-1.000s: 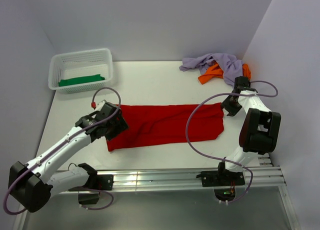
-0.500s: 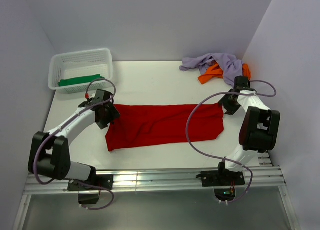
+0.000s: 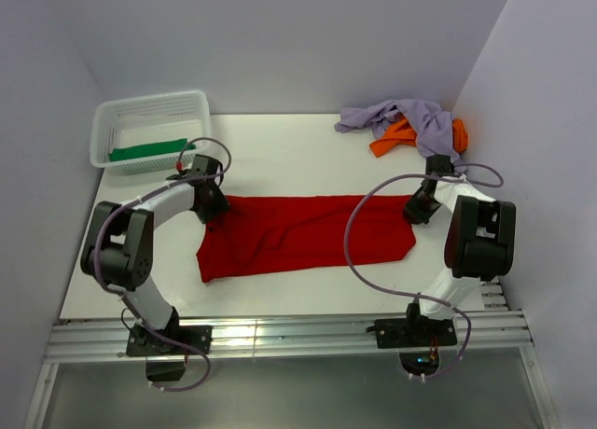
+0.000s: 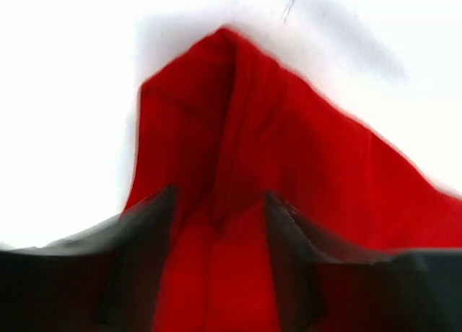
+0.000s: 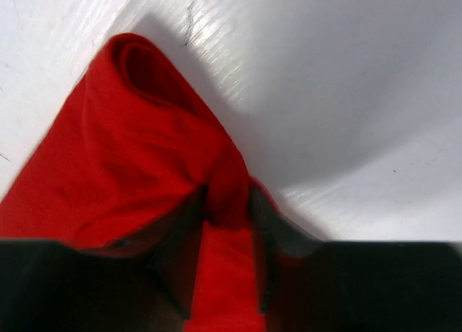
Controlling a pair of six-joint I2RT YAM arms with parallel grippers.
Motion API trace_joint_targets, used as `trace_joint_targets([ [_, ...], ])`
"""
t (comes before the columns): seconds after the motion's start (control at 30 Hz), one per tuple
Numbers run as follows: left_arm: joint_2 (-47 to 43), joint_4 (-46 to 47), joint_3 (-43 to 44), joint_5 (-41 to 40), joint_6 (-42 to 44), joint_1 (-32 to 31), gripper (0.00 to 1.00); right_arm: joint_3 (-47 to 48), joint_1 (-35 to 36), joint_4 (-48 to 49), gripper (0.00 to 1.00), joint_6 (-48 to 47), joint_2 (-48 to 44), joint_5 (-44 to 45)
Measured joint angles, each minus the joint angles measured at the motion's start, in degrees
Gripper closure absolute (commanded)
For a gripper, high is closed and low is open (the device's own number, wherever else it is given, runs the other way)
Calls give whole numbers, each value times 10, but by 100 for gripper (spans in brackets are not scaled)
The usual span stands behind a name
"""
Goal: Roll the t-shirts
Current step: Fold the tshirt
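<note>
The red t-shirt (image 3: 308,233) lies spread as a wide strip across the middle of the table. My left gripper (image 3: 213,205) is down on its far left corner. In the left wrist view that gripper (image 4: 219,224) stands open, fingers apart, with a raised fold of the red t-shirt (image 4: 289,151) between them. My right gripper (image 3: 417,208) is on the far right corner. In the right wrist view the right gripper (image 5: 227,202) is shut on a pinched ridge of the red t-shirt (image 5: 137,137), whose corner curls over.
A white mesh basket (image 3: 149,101) at the back left holds a green t-shirt (image 3: 149,150). A lavender t-shirt (image 3: 410,117) and an orange t-shirt (image 3: 396,138) lie heaped at the back right by the wall. A metal rail (image 3: 280,331) runs along the near edge.
My left arm has swung from the shirt's near left part up to its far left corner. The right gripper has dropped slightly onto the far right corner and closed on the cloth.
</note>
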Motion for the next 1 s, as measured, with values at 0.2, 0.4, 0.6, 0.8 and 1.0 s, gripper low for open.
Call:
trace_joint_targets([
  [0.2, 81, 12, 63, -14, 31, -5, 92, -17, 38, 3, 100, 6, -12, 26],
  [0.4, 145, 21, 141, -44, 55, -34, 100, -73, 96, -12, 100, 29, -69, 35],
  [0.6, 246, 29, 276, -76, 91, -80, 100, -119, 270, -66, 100, 84, -127, 18],
  [0.8, 391, 44, 493, -61, 153, -108, 100, -133, 477, -125, 72, 155, -195, -28],
  [1.0, 512, 37, 706, 5, 207, -141, 47, -122, 588, -209, 17, 195, -309, -59],
])
